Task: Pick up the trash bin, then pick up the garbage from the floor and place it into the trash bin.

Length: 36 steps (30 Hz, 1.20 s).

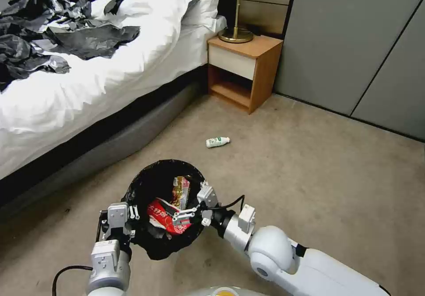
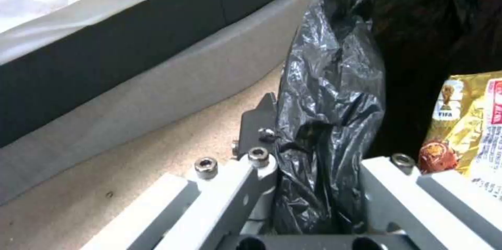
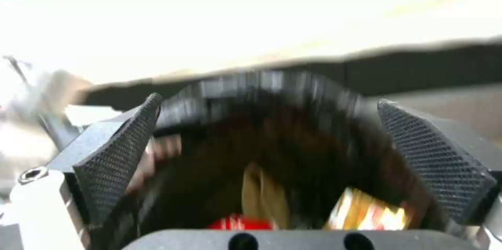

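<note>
The floor [image 1: 310, 189] is a flat beige carpet, worn-looking and slightly speckled, running from the bed [image 1: 88, 92] on the robot's left to a wall of grey panels [image 1: 354, 43] on the right. The bed carries white bedding, with crumpled black plastic sheets [image 1: 53, 25] heaped on top; its dark base and grey padded skirt meet the carpet. Beyond the bed's head end stands a wooden nightstand [image 1: 245, 68] with a white drawer front and an open shelf below, and a brass lamp base [image 1: 236, 34] rests on top of it.

The trash bin [image 1: 150, 185], lined with a black bag [image 2: 329, 97], sits low in front of the robot, near the bed skirt. The left hand [image 1: 118, 218] is closed on its near-left rim, with bunched bag plastic pinched between the fingers [image 2: 261, 124]. Inside the bin lie a red snack wrapper [image 1: 168, 218] and a gold-yellow one [image 1: 180, 190].

The right hand [image 1: 195, 205] hovers over the bin's mouth from the right, its two textured black pads [image 3: 120, 152] spread wide apart with nothing between them; the wrist view looks at a slant past them into the liner.

A small bottle [image 1: 217, 142] with a green label lies on its side on the open carpet, well apart from the bin, between it and the nightstand.
</note>
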Available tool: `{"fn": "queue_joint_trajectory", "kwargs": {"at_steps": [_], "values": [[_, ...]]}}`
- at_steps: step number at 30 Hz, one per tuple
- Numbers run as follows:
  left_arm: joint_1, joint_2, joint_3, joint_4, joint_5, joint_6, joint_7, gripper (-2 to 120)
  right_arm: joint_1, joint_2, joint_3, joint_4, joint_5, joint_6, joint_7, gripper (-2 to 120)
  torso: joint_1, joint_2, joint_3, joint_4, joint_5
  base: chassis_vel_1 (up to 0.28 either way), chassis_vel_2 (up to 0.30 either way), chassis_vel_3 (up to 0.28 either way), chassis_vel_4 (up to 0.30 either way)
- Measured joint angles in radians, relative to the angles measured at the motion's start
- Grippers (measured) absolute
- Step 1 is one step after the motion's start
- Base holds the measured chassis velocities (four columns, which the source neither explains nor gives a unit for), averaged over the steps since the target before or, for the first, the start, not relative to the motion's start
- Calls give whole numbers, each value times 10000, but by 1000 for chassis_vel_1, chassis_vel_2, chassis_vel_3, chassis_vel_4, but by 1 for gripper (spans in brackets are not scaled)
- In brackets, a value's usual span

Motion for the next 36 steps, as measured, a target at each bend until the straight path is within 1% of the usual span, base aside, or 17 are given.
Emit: {"fn": "queue_joint_trajectory", "kwargs": {"at_steps": [1,3,5,6,8,9,10,12,13,14,15,17,18,22,29,36], "values": [[0,0,0,0,0,0,0,3,0,0,0,0,0,0,0,100,0,0,0,0,0,0,0,0,0],[-24,15,-29,95,-12,-10,2,3,-513,-33,938,918,-527,195,-41,100,0,0,0,0,-3,0,0,0,0],[-45,22,-56,158,-21,-24,2,3,-985,6,1584,1528,-1079,376,252,100,0,0,-1,1,-1,0,0,0,0],[-45,22,-56,158,-21,-24,2,3,-985,6,1584,1528,-1079,376,252,100,0,0,-1,1,-1,0,0,0,0],[-58,26,-66,195,-31,-30,2,3,-1773,169,2324,1964,-1777,600,686,100,0,0,0,0,0,0,0,0,0],[-61,26,-72,197,-35,-32,2,3,-2410,324,2833,2178,-2149,729,887,100,0,0,0,0,0,0,0,0,0],[-61,26,-72,197,-35,-32,2,3,-2410,324,2833,2178,-2149,729,887,100,0,0,0,0,0,0,0,0,0],[-61,31,-99,197,-55,-36,2,3,-3320,552,3369,2401,-2488,1001,1073,100,0,0,0,-2,0,0,0,0,0],[-57,50,-120,194,-71,-37,1,3,-4013,726,3704,2515,-2833,1236,1215,100,0,0,-1,-3,-1,0,0,0,0],[-57,50,-120,194,-71,-37,1,3,-4013,726,3704,2515,-2833,1236,1215,100,0,0,-1,-3,-1,0,0,0,0],[-55,66,-133,190,-78,-37,1,3,-4363,832,3880,2530,-3065,1388,1254,100,0,1,-1,-3,-2,0,0,0,0],[-55,85,-146,167,-92,-37,0,3,-5207,1278,4344,2399,-3714,1959,1289,100,-1,1,-1,-1,-1,0,0,0,0],[-55,85,-146,167,-92,-37,0,3,-5207,1278,4344,2399,-3714,1959,1289,100,-1,1,-1,-1,-1,0,0,0,0],[-53,73,-124,130,-97,-42,-3,3,-6006,1882,4750,1998,-4205,2498,1415,100,0,1,-1,-1,-1,0,0,0,0],[-25,106,-106,29,-121,-48,-5,3,-6148,2147,5139,1682,-4472,2562,1731,100,-1,1,-1,1,-2,0,0,0,0],[18,166,-138,-70,-200,-51,-6,3,-6033,2288,5252,1458,-4472,2509,1841,100,-1,1,-1,0,-1,0,0,0,0]]}}
